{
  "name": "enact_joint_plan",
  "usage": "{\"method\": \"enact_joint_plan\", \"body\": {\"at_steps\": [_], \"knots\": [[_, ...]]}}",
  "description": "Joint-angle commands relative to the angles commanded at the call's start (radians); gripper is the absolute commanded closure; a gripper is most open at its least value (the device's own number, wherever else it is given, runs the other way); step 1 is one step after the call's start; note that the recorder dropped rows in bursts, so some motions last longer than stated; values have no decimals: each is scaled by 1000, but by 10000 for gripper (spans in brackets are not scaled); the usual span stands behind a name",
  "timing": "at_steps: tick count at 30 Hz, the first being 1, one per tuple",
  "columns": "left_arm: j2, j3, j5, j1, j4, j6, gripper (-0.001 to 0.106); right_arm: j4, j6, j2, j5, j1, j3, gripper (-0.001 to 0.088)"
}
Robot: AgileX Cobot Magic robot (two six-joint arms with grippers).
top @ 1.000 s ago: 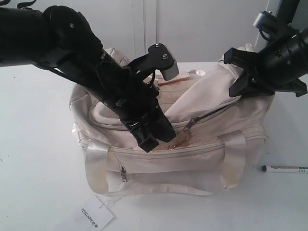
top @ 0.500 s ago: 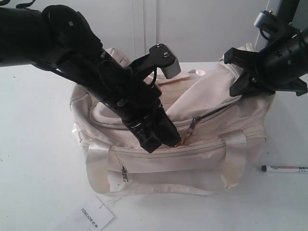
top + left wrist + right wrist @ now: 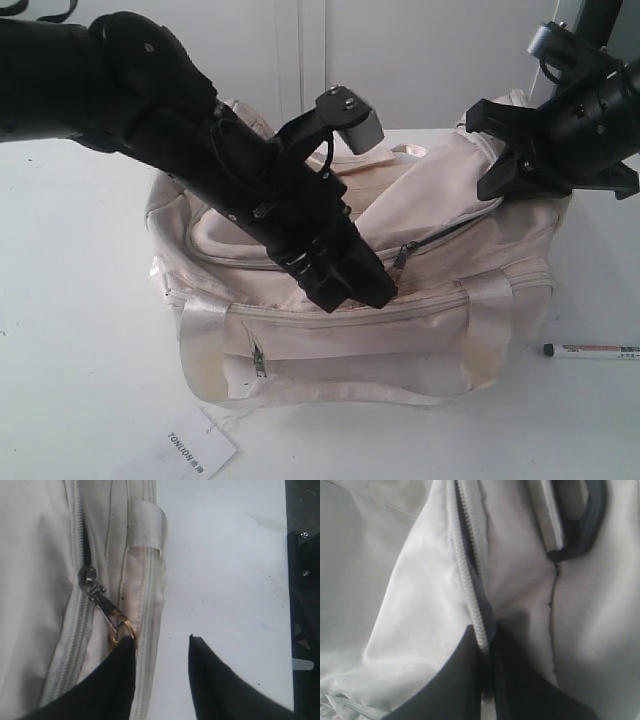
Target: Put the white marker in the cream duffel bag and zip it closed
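My left tool (image 3: 160, 641) has its jaws apart, and I can see bare desk (image 3: 225, 580) through the gap. One fingertip (image 3: 122, 672) touches the gold ring pull (image 3: 121, 628), but nothing is clamped between the two. The ring hangs from the zipper slider (image 3: 90, 580), which sits partway along the curved top zipper of the cream duffel bag (image 3: 350, 340). In the exterior view this tool is low over the near middle of the bag's top.

My right tool (image 3: 487, 641) is squeezed narrow on the bag itself, pinching the zipper edge and fabric at the far right end and holding it raised. From the slider towards that end the zipper (image 3: 440, 232) gapes as a dark slit. On the left of the slider I cannot tell, because the arm covers it.

The white marker (image 3: 592, 351) lies flat on the desk to the right of the bag, apart from it, with its black cap pointing towards the bag. A white hang tag (image 3: 190, 447) lies on the desk at the bag's near left corner.
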Motion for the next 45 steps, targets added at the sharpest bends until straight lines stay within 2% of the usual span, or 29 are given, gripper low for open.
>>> {"method": "enact_joint_plan", "body": {"at_steps": [6, 10, 13, 22, 26, 39, 45], "knots": [[17, 0, -98, -11, 4, 0, 642, 0, 0, 0, 0, 0, 0, 866], [27, 0, -113, -11, 9, 0, 642, 0, 0, 0, 0, 0, 0, 866], [36, 0, -115, -11, 9, 0, 680, 0, 0, 0, 0, 0, 0, 866], [52, 0, -115, -11, 9, 0, 910, 0, 0, 0, 0, 0, 0, 866], [52, 0, -115, -11, 11, 12, 1053, 0, 0, 0, 0, 0, 0, 866], [-38, 0, -192, -11, 11, 28, 1053, 0, 0, 0, 0, 0, 0, 866], [-57, 0, -177, -11, 11, 28, 1053, 0, 0, 0, -2, 0, 0, 866]]}}
